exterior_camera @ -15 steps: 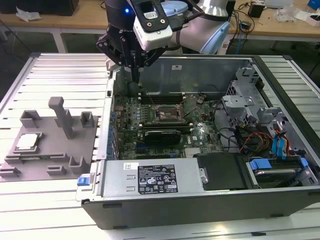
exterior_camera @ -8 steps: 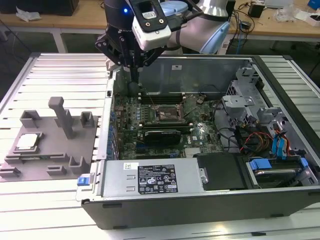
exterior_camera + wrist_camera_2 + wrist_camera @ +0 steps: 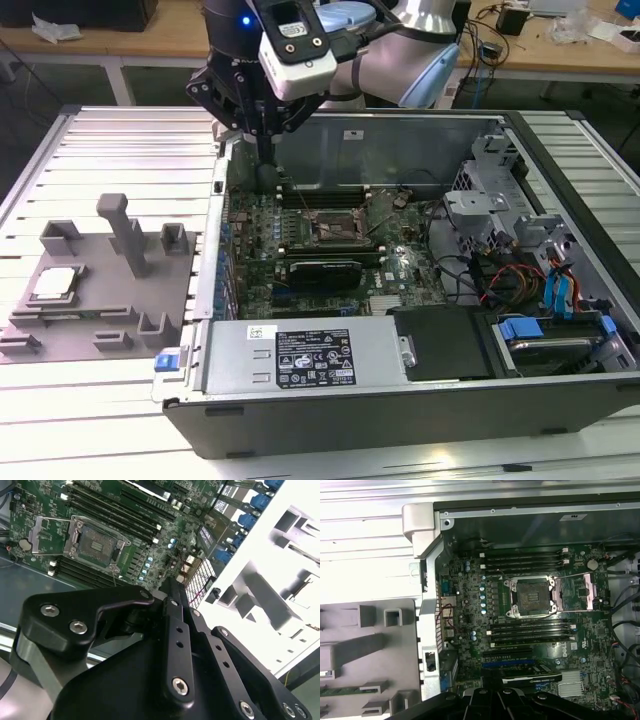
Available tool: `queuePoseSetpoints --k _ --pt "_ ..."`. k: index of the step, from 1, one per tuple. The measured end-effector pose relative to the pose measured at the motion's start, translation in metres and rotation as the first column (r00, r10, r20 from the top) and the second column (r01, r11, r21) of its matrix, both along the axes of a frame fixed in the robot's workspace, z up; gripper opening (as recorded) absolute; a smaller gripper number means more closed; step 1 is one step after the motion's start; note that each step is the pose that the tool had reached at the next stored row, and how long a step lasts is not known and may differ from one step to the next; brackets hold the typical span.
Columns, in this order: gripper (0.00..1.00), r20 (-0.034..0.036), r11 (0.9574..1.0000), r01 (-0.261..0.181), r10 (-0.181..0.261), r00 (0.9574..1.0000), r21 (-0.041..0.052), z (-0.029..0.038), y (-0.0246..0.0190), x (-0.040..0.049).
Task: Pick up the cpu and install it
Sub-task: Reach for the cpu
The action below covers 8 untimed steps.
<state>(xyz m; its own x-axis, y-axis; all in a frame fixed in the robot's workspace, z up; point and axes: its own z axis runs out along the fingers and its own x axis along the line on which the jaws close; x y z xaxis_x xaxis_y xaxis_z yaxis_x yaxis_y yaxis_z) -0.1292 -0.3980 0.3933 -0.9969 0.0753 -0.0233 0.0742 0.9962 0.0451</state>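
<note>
currently your hand (image 3: 266, 152) hangs over the far corner of the open computer case (image 3: 400, 425), on the exterior view's left side of it, fingers pointing down toward the edge of the motherboard (image 3: 300, 255) and clear of it. you can see the fingers pressed together with nothing between them; in the second wrist view the black linkages of the hand (image 3: 171, 584) run in to one closed tip above the board. the cpu (image 3: 55, 283) lies flat, silvery top up, in a recess of the grey fixture (image 3: 110, 320) that sits on the slatted metal bench (image 3: 100, 140), outside the case on the exterior view's left and well apart from the hand. a tall post (image 3: 125, 235) and several shorter blocks stand on that fixture beside the chip. the socket (image 3: 330, 232) sits near the middle of the motherboard. in both wrist views you can see the socket (image 3: 531, 596) (image 3: 97, 544) open, its contact field bare. in the first wrist view its load plate (image 3: 575, 591) is swung to one side, and banks of memory slots (image 3: 525, 560) run along two sides of it. a silver power supply (image 3: 310, 355) lies along the near wall of the case, and drive bays with blue tabs (image 3: 560, 295) fill the exterior view's right end.
</note>
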Motion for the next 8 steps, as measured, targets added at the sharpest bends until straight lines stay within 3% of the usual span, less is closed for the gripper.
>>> queuePoseSetpoints --k 8 --pt "0.11 0.0 1.0 0.0 0.0 1.0 0.0 0.0 0.0013 -0.0052"
